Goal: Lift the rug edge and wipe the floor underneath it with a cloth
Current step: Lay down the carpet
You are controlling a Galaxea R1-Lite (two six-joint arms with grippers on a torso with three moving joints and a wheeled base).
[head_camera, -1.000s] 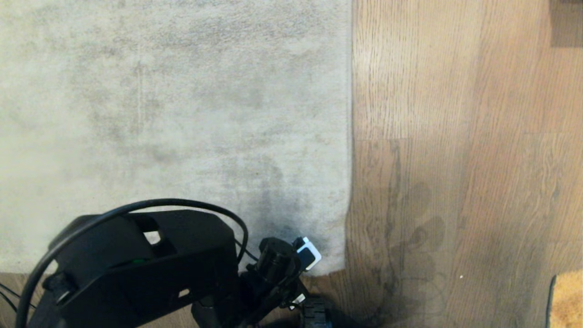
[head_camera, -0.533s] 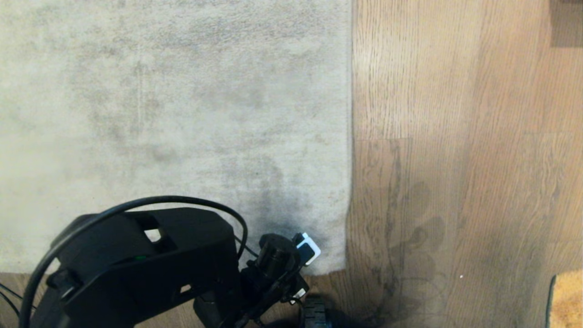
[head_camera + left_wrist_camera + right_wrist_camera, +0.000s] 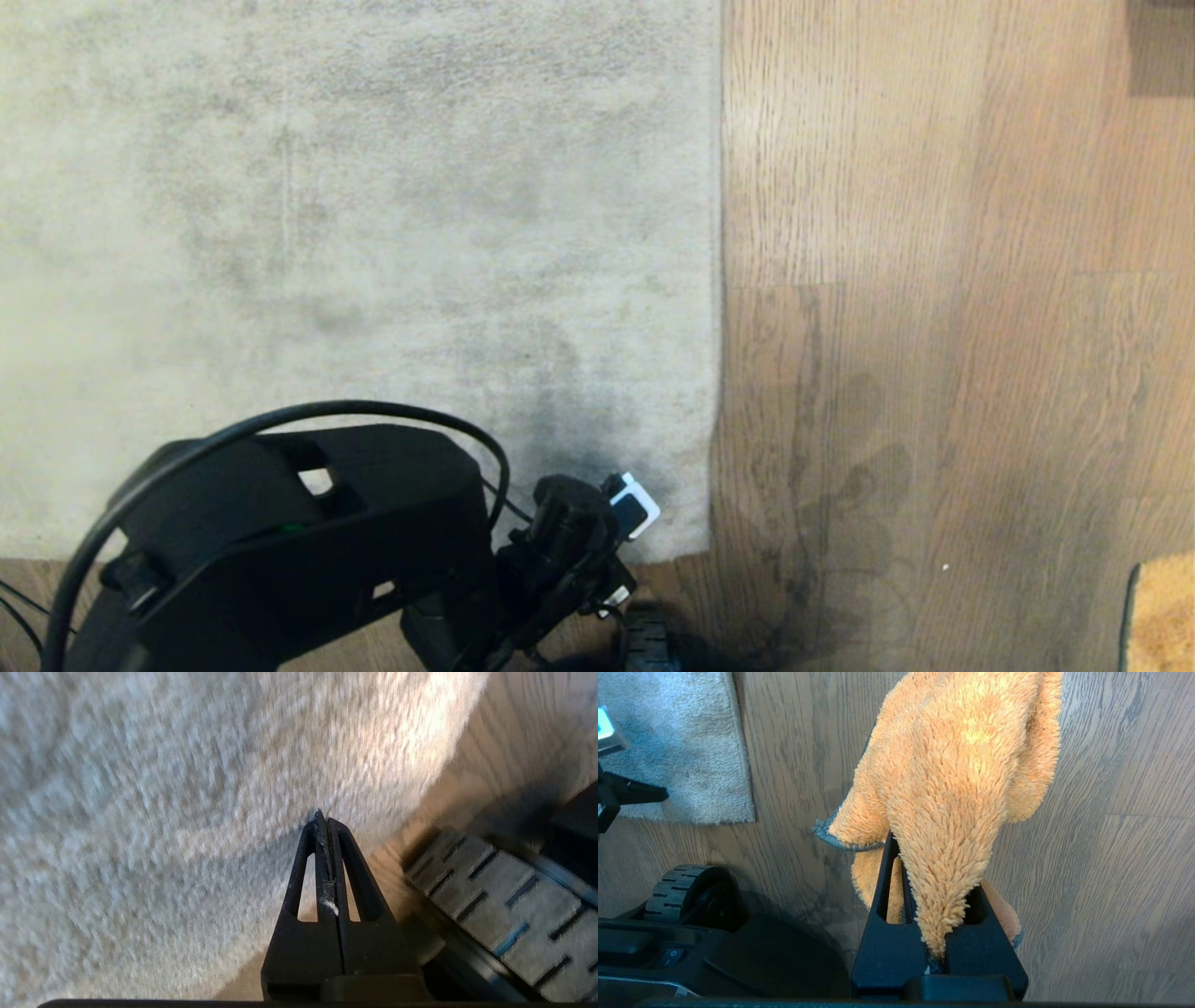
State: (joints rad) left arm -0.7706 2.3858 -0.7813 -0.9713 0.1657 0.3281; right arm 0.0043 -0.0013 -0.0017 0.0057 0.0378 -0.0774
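Head view: looked down on rug edge (image 3: 717, 280) running straight toward the robot to a corner low in frame, pile flat on the floor (image 3: 934, 280); left arm low at the near side, left tool (image 3: 633, 511) over the rug just inside that corner; sliver of cloth (image 3: 1162, 611) at the lower right border of the frame

Left wrist view: showed left tool (image 3: 327, 826) pinched fully closed, jaws pressed together with nothing between them but a small tuft of lint, tips at or just above the pile near rug edge (image 3: 420, 784), contact not clear; wheel (image 3: 504, 905) of the base close beside, on the floor (image 3: 523, 732)

Right wrist view: showed right tool (image 3: 934, 877) clamped narrow on the cloth (image 3: 957, 765), orange fuzzy bulk with a grey hem hanging past the fingers over the floor (image 3: 1111, 858); rug corner (image 3: 738, 807) lying flat well off to one side, apart from the cloth; black base and the same wheel (image 3: 672, 891) near the rug corner
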